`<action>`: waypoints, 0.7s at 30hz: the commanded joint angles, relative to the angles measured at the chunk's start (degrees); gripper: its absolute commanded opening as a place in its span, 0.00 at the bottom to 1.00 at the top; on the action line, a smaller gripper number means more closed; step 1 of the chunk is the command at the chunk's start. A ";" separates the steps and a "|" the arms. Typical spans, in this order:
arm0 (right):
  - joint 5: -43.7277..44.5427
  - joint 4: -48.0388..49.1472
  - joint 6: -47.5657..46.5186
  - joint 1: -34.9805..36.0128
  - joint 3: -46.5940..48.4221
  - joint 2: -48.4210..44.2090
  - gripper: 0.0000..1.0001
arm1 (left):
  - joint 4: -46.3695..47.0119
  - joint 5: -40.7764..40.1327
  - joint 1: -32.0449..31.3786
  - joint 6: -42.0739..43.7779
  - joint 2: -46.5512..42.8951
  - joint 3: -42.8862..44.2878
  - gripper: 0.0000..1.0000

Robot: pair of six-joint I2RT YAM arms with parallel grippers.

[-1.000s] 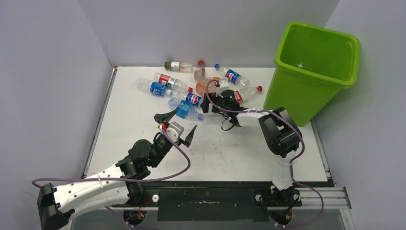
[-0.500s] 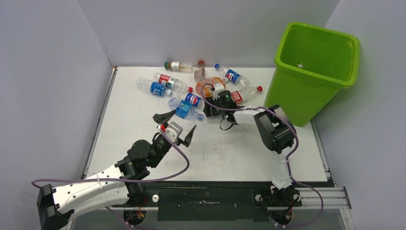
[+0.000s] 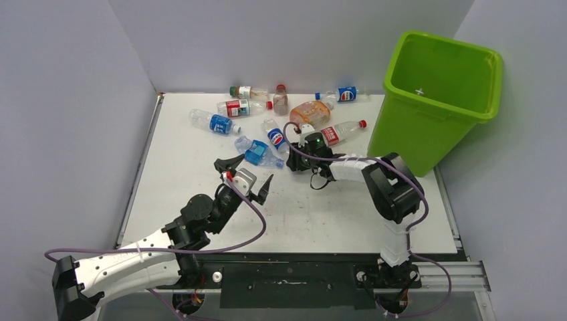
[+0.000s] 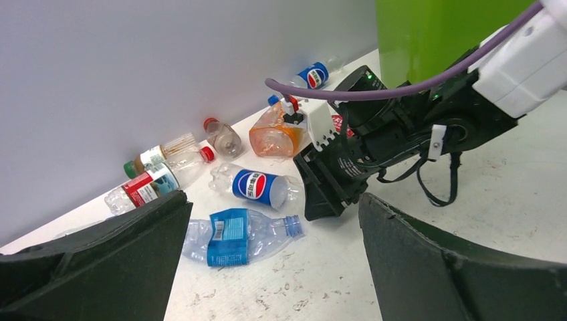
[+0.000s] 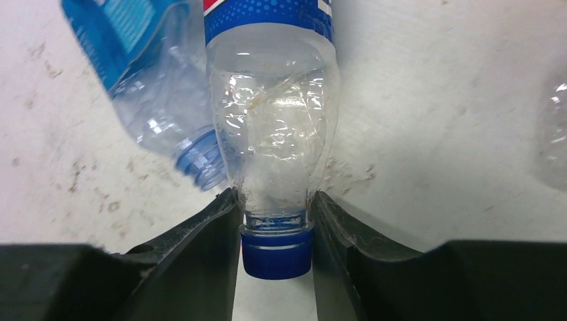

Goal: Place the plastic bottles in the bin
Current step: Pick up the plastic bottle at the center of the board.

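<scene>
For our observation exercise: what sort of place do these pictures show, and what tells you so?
Probably a robotics lab test cell: a left arm and right arm bolted at the edge of a white table, plain grey walls boxing it in, and plastic bottles scattered beside a lime-green bin.

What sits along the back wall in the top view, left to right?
green-capped bottle → red-capped bottle → blue-label bottle → bin
</scene>
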 commanded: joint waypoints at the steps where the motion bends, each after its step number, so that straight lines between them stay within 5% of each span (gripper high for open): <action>1: 0.83 -8.02 -0.43 3.55 -0.06 -9.48 0.11 | 1.30 -2.55 -0.25 0.70 -1.92 2.61 0.96; 14: 7.23 -19.14 1.90 5.39 -9.49 -38.27 0.05 | 4.97 -6.09 -0.07 6.15 -4.92 0.46 0.96; 21: 2.05 -38.83 -2.39 9.22 -3.46 -44.35 0.05 | -1.72 8.40 -0.11 11.85 -3.66 0.23 0.96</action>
